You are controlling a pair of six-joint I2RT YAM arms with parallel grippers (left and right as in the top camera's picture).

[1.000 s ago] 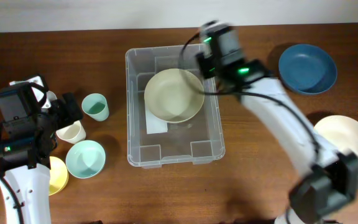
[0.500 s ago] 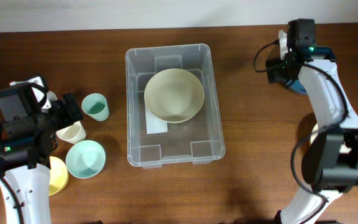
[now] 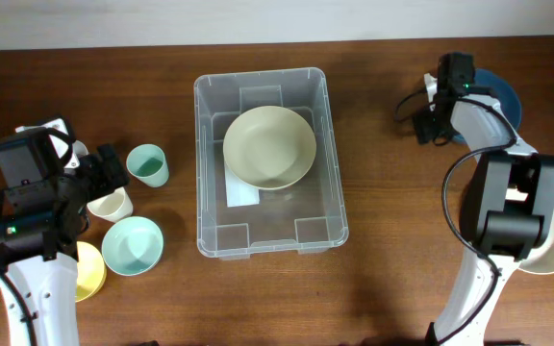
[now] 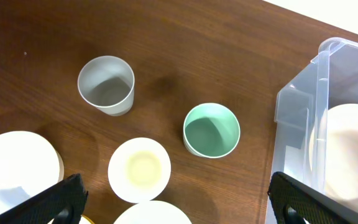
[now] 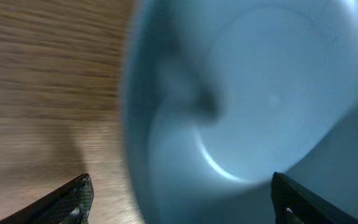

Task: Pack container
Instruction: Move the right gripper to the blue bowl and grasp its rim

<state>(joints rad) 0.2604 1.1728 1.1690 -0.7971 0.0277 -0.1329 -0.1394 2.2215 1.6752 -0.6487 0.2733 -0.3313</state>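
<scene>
The clear container (image 3: 202,173) stands mid-table with a cream bowl (image 3: 269,146) lying in it over a white label. My right gripper (image 3: 437,115) is open at the far right, low over the left rim of a blue bowl (image 3: 504,92). In the right wrist view the blue bowl (image 5: 247,106) fills the frame, and the open fingers (image 5: 179,202) straddle its rim. My left gripper (image 3: 104,175) is open and empty over the cups at the left. In the left wrist view its fingers (image 4: 176,202) are wide apart, with the container (image 4: 294,102) at the right edge.
At the left stand a teal cup (image 3: 147,164), a cream cup (image 3: 112,204), a teal bowl (image 3: 132,245) and a yellow bowl (image 3: 87,271). A grey cup (image 4: 106,84) shows in the left wrist view. A large cream bowl (image 3: 551,231) sits at the right edge.
My right arm left the cream bowl in the container and swung right, down to the blue bowl. The left arm has not moved.
</scene>
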